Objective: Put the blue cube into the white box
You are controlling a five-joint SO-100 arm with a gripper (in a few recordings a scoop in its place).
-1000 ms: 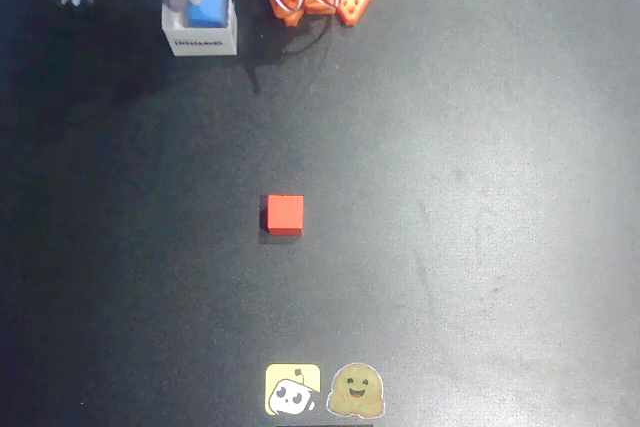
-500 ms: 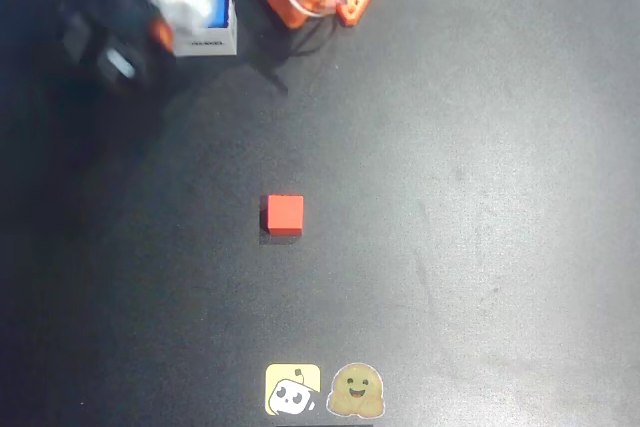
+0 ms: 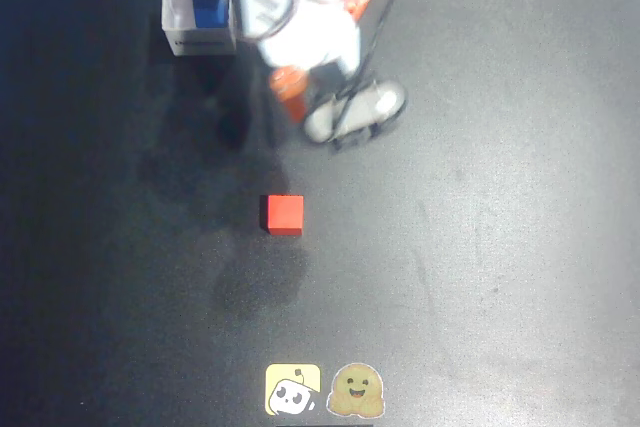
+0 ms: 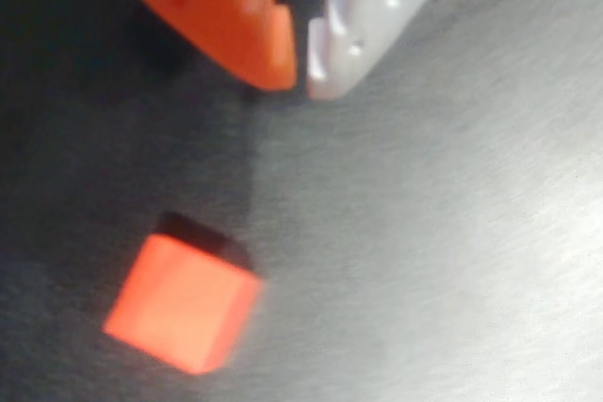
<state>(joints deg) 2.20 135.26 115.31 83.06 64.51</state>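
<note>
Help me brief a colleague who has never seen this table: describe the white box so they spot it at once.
Look at the dark table in the overhead view and go to its top left corner. The white box stands there, just left of the robot arm, open at the top, with the blue cube inside. It is the only walled container; the red cube sits alone mid-table.

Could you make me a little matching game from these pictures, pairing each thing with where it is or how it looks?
Things:
1. small bright-blue cube
2. small red cube
3. square white cardboard box
4. orange-and-white two-finger gripper

Places or states:
A. alone on the dark table, near the middle
B. fingertips nearly together, nothing between them
C. lying inside the box
D. standing at the table's top-left in the overhead view

Pairs: 1-C, 2-A, 3-D, 4-B
</note>
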